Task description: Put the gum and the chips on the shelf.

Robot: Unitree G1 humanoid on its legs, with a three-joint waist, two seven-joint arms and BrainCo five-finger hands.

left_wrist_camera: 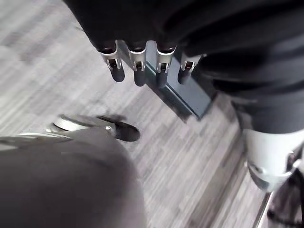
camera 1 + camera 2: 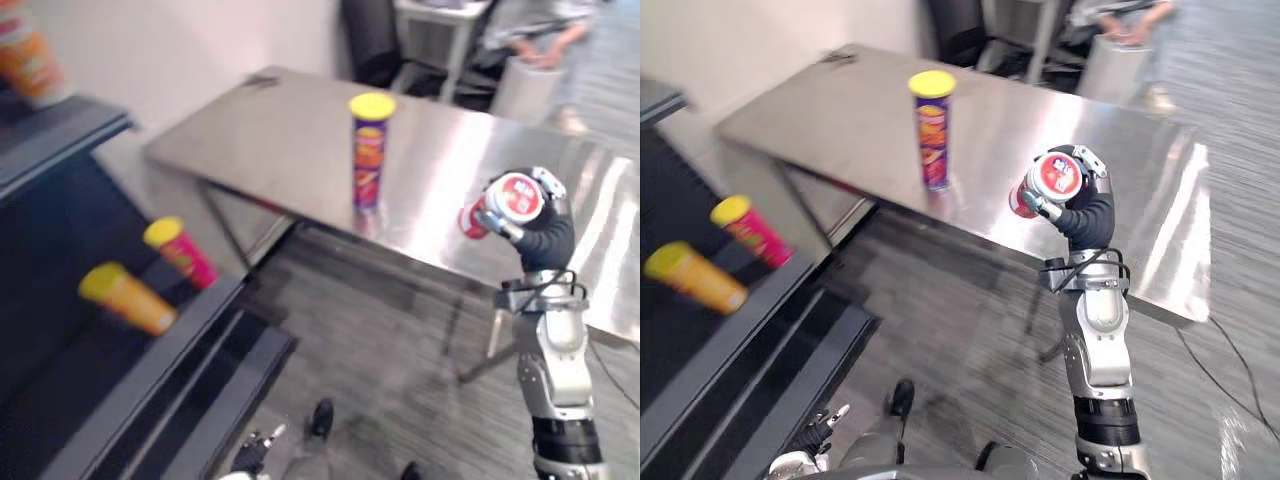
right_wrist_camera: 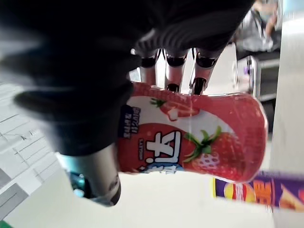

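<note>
Down at the bottom edge, the left hand (image 2: 818, 434) hangs with fingers relaxed. The shelf (image 2: 740, 330) fills the lower left. Right of centre, well apart from it, the right hand (image 2: 1087, 215) wraps the red gum bottle (image 2: 1048, 180), lid tipped toward the camera. Beyond, the chips can (image 2: 933, 130) stands upright on the table (image 2: 840, 120).

Steel table (image 2: 260, 130), person (image 2: 540, 25) sitting beyond its far side, grey plank floor (image 2: 370, 330), white wall (image 2: 200, 40).
</note>
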